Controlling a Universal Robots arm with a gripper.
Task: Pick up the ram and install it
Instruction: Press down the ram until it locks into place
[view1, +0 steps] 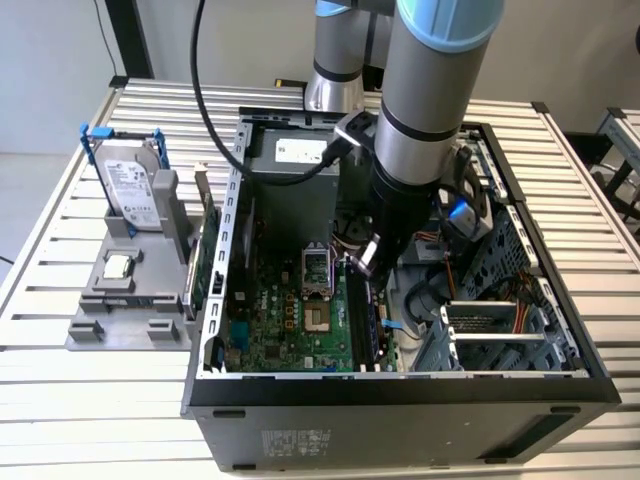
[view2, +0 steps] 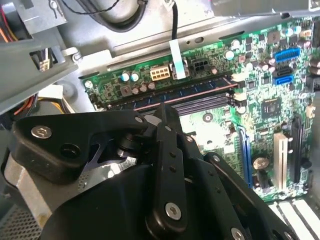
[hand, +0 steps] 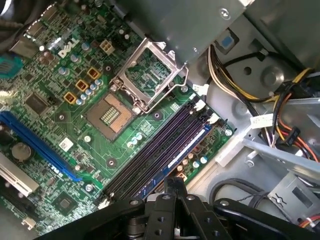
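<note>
One ram (hand: 187, 147) stick is all this job is about, and it stands on edge in the outermost of the dark memory slots (hand: 155, 145) on the green motherboard (view1: 280, 320), inside the open computer case (view1: 400, 400) on the slatted desk (view1: 60, 400). In both wrist views the stick shows as a thin bluish strip (view2: 200, 90) lying along the slot, next to the empty slots. My claw (hand: 175, 186) hangs right over it, about midway along its length. My fingers (view2: 167, 117) are drawn together with no gap that I can make out. I cannot tell whether they pinch the top edge of the stick or merely rest against it. In the exterior view my claw (view1: 365, 258) sits low in the case, just above the slot row. I judge the stick light and stiff along its length, yet thin enough to flex or crack if it is twisted. Its chips and its contact edge are delicate, so the bare top edge and the short ends are the places to hold or press. The white latch (hand: 200, 105) at the slot's end looks close against it, though I cannot say it has closed fully.
</note>
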